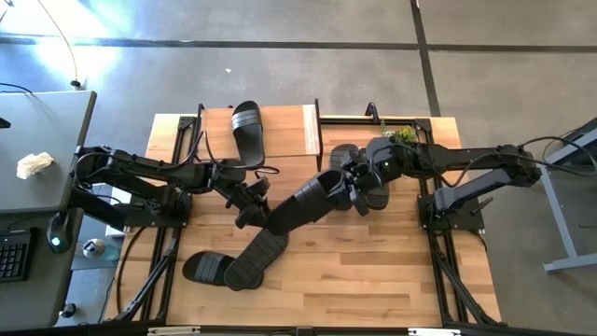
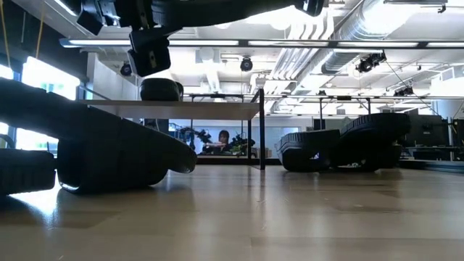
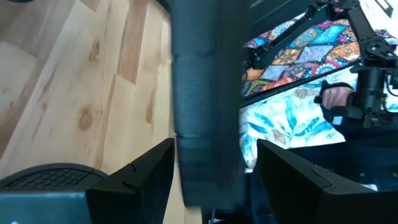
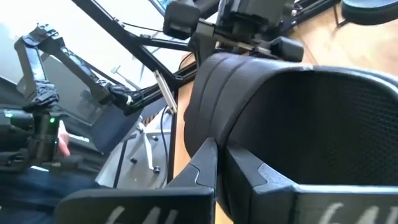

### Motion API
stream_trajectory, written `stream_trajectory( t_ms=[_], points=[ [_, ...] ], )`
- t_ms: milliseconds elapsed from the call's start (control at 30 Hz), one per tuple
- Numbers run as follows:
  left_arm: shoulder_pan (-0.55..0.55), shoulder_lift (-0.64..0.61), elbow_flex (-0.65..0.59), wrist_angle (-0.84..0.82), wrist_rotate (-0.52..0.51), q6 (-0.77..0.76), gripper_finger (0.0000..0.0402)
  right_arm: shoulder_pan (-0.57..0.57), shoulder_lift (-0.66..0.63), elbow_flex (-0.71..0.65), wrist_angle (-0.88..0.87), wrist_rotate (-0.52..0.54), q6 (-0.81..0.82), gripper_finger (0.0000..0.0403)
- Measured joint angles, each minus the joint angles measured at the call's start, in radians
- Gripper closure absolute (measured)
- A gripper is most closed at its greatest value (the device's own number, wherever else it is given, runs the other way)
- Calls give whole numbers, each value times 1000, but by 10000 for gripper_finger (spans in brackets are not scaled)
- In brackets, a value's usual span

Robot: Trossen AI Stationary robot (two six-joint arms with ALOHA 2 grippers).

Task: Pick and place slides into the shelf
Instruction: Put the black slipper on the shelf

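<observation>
One black slide (image 1: 306, 201) hangs slantwise above the table's middle between both grippers. My right gripper (image 1: 353, 189) is shut on its far-right end. My left gripper (image 1: 254, 205) is open at its near-left end, with the fingers (image 3: 146, 171) on either side of the slide (image 3: 208, 112); whether they touch it I cannot tell. One slide (image 1: 248, 129) lies sole-down on the shelf's light top board (image 1: 289, 131). Two slides (image 1: 256, 257) (image 1: 205, 269) lie at the near left. Two more (image 1: 375, 191) (image 1: 343, 154) lie by my right gripper. My right gripper pinches the slide's side edge (image 4: 219, 134) next to the wide strap (image 4: 224, 74) between its two fingers, coming from the table's right. The slide is lifted clear of the table and reaches away from the fingers toward my left gripper.
The shelf's black frame legs (image 2: 261, 130) stand on the table at the far middle. A small green plant (image 1: 401, 135) sits at the far right. A person's hand (image 3: 336, 96) and patterned cloth show beyond the table. Bare wood lies at the near right (image 1: 373, 271).
</observation>
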Motion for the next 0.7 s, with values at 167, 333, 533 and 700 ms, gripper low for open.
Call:
stream_trajectory(
  t_ms=[167, 333, 533, 700],
  points=[
    [-1, 0, 0, -2, -73, -12, 192, -15, 0, 0, 3, 0, -11, 403],
    [0, 0, 0, -4, -134, -35, 206, -15, 0, 0, 7, -1, -11, 403],
    [0, 0, 0, -7, -148, -51, 301, -15, 0, 0, 7, 0, -11, 403],
    [0, 0, 0, -8, -156, -52, 347, -15, 0, 0, 7, 13, -11, 403]
  ],
)
